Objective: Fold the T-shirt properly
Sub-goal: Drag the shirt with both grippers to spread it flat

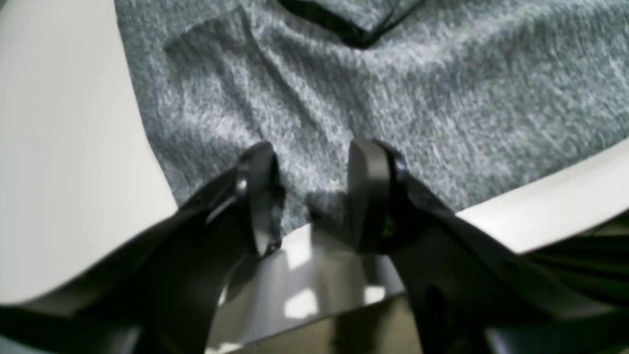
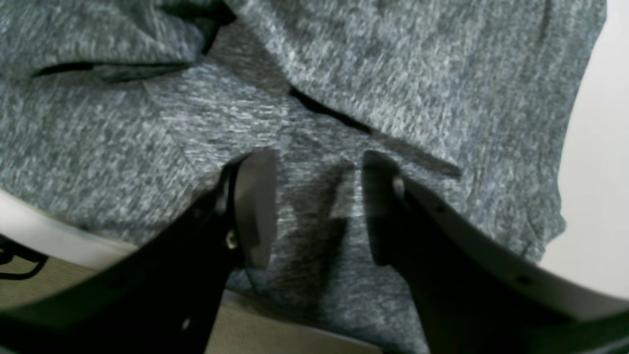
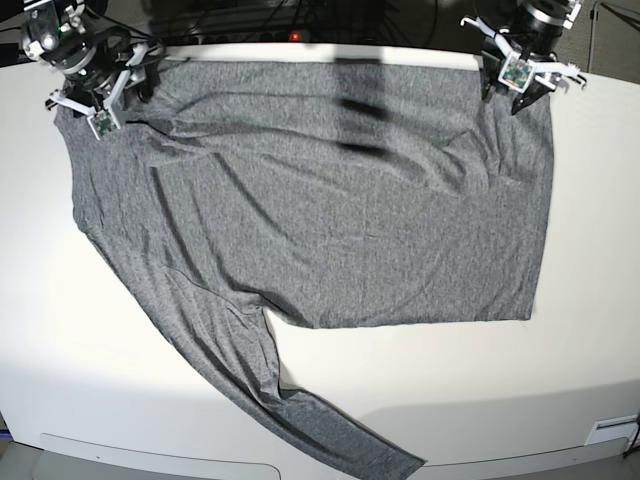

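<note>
The T-shirt (image 3: 320, 200), heather-grey and plain, lies spread flat across the white table (image 3: 500, 400), with one long sleeve (image 3: 330, 435) trailing toward the front edge. At the shirt's far right corner my left gripper (image 3: 505, 98) stands open; in the left wrist view its fingers (image 1: 260, 196) straddle the cloth's edge (image 1: 344, 98) at the table rim. My right gripper (image 3: 98, 100) is at the far left corner, also open. The right wrist view shows its fingers (image 2: 253, 206) apart just over wrinkled grey fabric (image 2: 393, 73), with no cloth pinched between them.
Dark cables and equipment (image 3: 300, 20) run behind the table's back edge. The table rim (image 1: 550, 206) shows right beside the left gripper, with floor below it. A small white label (image 3: 612, 430) sits at the front right corner.
</note>
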Tool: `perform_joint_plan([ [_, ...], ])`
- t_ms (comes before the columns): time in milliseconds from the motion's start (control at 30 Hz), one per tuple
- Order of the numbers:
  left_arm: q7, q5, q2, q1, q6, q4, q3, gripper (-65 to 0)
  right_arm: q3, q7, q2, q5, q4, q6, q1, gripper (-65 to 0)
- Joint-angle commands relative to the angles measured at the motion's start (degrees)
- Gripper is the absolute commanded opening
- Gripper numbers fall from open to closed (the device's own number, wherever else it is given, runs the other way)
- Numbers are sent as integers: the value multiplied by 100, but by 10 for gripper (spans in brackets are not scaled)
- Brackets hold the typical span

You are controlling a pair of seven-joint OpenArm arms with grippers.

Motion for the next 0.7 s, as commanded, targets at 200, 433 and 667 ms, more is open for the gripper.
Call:
perform_joint_plan([
  [200,3807,813,-50,238,584,131,20,-401,-20,-476,-13,-162,181,-310,-131,-361],
  [433,3810,787,-11,243,640,428,20,-401,-20,-474,-13,-164,354,-354,-131,-361],
  [667,3788,789,74,238,638,455,20,-401,-20,-490,-11,-164,354,-339,-133,-361],
])
